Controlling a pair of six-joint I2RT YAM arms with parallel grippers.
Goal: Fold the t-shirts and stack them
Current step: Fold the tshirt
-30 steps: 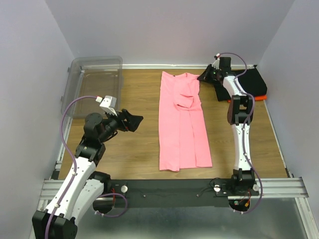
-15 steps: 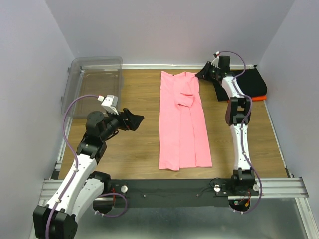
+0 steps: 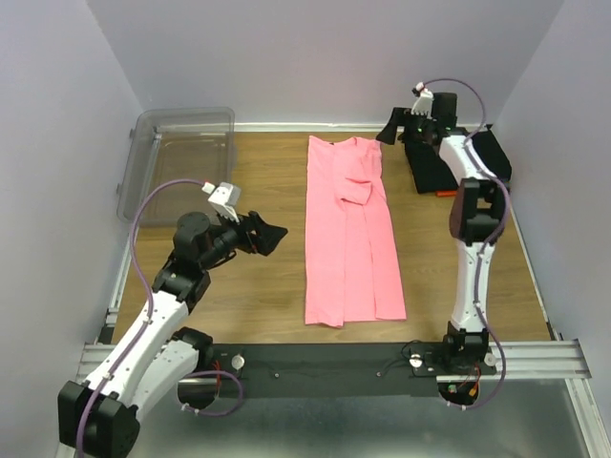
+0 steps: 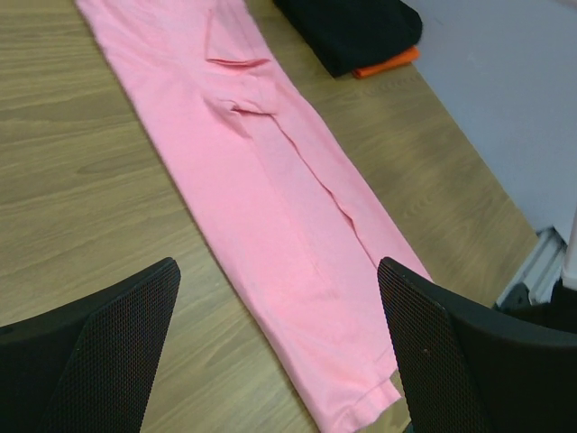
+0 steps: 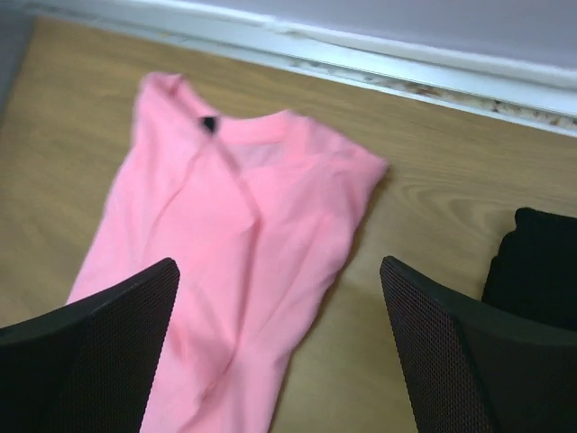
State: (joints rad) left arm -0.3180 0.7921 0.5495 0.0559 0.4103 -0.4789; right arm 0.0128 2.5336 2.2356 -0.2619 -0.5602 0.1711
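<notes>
The pink shirt (image 3: pixel 348 234) lies flat in the middle of the table (image 3: pixel 248 286), folded into a long strip with its collar at the far end. At the far right, the black shirt (image 3: pixel 449 157) sits folded on the orange shirt (image 4: pixel 388 61). The left hand (image 3: pixel 274 235) and the right hand (image 3: pixel 391 132) both have their fingers apart and hold nothing.

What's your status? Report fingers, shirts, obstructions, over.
Both open: left fingers beside pink t-shirt, right fingers near its collar. Shirt folded lengthwise, flat; black t-shirt stacked on orange t-shirt. Nothing blocking; bin far left.
</notes>
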